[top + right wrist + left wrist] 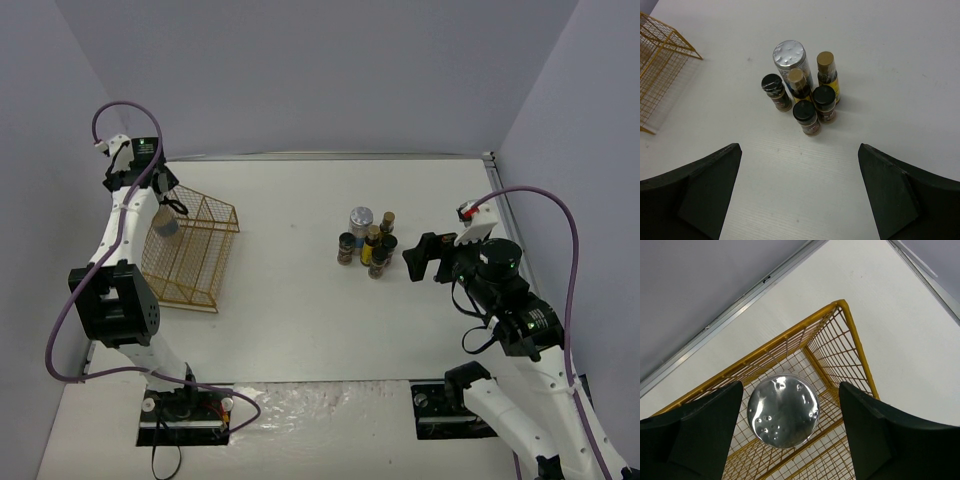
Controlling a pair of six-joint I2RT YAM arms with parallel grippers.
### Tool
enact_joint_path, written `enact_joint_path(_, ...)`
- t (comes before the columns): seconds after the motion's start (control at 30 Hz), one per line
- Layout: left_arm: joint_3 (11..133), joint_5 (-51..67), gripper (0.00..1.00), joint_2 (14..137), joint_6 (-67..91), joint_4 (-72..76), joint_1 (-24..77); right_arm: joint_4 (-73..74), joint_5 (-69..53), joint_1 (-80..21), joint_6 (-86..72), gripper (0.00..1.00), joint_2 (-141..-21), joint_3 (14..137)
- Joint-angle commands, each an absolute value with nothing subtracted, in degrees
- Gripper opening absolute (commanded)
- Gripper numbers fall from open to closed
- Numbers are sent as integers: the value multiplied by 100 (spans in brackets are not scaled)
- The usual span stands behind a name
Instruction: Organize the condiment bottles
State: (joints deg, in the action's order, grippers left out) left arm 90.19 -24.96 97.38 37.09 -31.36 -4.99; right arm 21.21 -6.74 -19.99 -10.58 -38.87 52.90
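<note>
Left end effector (790,386) hangs over the gold wire rack (855,335), which sits by the left edge of the worktop (300,330). A silver-capped bottle (783,410) is directly below it, btwn the fingers and inside the rack's outline. Jaws stand apart w/ a visible gap on one side of the cap, so it's open, not clamping. Prob reason: the rack is the collection spot, and coming in from above clears its tall wire walls. Can't tell if the bottle's base rests on the rack floor.

Right end effector (800,146) is spread wide, holds nothing, and points at the other bottles (805,85). These are grouped right of worktop centre, well apart from the rack. The group has a second silver-capped one (788,54) toward the far edge, two gold-capped yellow ones (825,60), and three black-capped jars (804,111) toward the near edge. They touch or nearly touch, so the outer jars look easiest to take first, and wide jaws risk knocking neighbours. Judged approx one of seven sorted.
</note>
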Motion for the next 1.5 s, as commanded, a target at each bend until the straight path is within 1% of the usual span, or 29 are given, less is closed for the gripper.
enact_joint_path(0.0, 9218, -2253, 80, 9444, 3658, -3388, -545, 1714, -765, -2048, -1107, 100, -3894, 5451)
enact_joint_path(0.13, 9453, -1945, 89, 9259, 3689, -3642, -533, 1714, -791, -2048, -1107, 100, -3961, 5552)
enact_joint_path(0.33, 9777, -1337, 96, 8847, 3648, -4056, -451, 1716, -760, -2048, -1112, 100, -4109, 5735)
enact_joint_path(0.47, 9868, -954, 97, 8452, 3493, -4221, -246, 1724, -523, -2048, -1134, 100, -4365, 6017)
enact_joint_path(0.63, 9894, -415, 97, 8075, 2754, -4394, 444, 1749, -285, -2056, -1307, 100, -5291, 6668)
enact_joint_path(0.73, 9597, 112, 97, 7786, 2081, -4378, 835, 1775, -564, -2048, -1130, 100, -6107, 7230)
enact_joint_path(0.87, 8862, 624, 97, 7221, 1398, -4372, 1233, 1939, -1210, -2109, -721, 100, -7426, 8051)
enact_joint_path(1.07, 7682, 729, 97, 6363, 1091, -4606, 1485, 1987, -1080, -2496, -255, 100, -8955, 8824)
enact_joint_path(1.23, 7119, 766, 97, 5776, 1219, -4769, 1504, 1958, -635, -2631, -53, 99, -9724, 9088)
enact_joint_path(1.47, 6946, 642, 97, 5590, 1424, -4834, 1512, 1596, -317, -2654, -53, 95, -10255, 9041)
